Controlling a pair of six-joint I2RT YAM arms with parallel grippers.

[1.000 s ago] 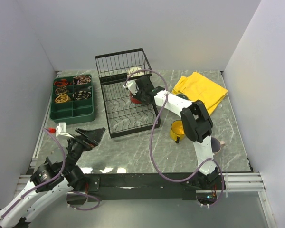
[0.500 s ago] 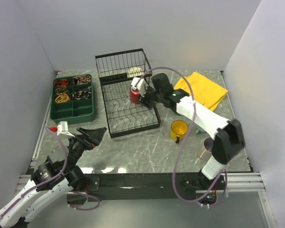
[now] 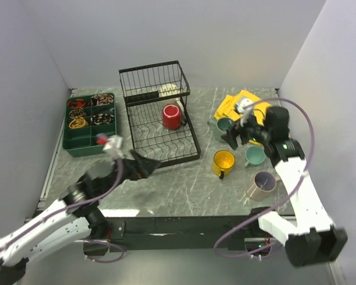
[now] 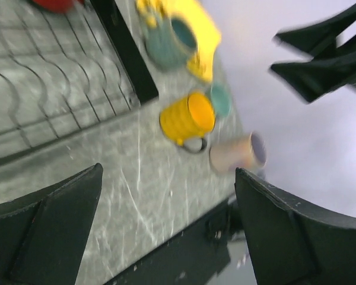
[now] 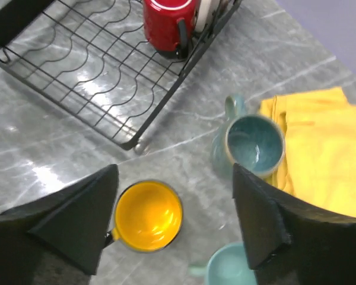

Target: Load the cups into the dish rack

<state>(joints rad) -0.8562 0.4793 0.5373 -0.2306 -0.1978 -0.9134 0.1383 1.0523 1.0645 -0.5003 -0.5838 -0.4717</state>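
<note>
Nearest, the left end effector [image 4: 169, 170] hovers well above the grey marbled bench [image 3: 178, 190], just in front of the dish rack's near corner. Its jaws are spread wide with nothing between them.

To the right, toward the front edge, the pinkish-beige mug [image 3: 263, 183] stands upright, its lavender inside showing. A little farther back, the yellow mug [image 3: 223, 160] stands upright with its handle toward the front. The small teal mug [image 3: 254, 155] stands just beside it on the right.

Above these mugs hangs the right end effector [image 5: 175, 169], fingers wide apart and holding nothing. Just beyond it, the large teal mug [image 3: 222, 126] stands upright against the edge of a crumpled yellow cloth [image 3: 232, 105].

The black wire dish rack [image 3: 148, 139] sits left of centre. A red mug [image 3: 171, 117] stands on its flat slotted part near the right rim. Behind it, a cream mug [image 3: 169, 91] rests in the taller basket.

Far left, a dark green compartment tray [image 3: 89, 142] holds small coiled items.
</note>
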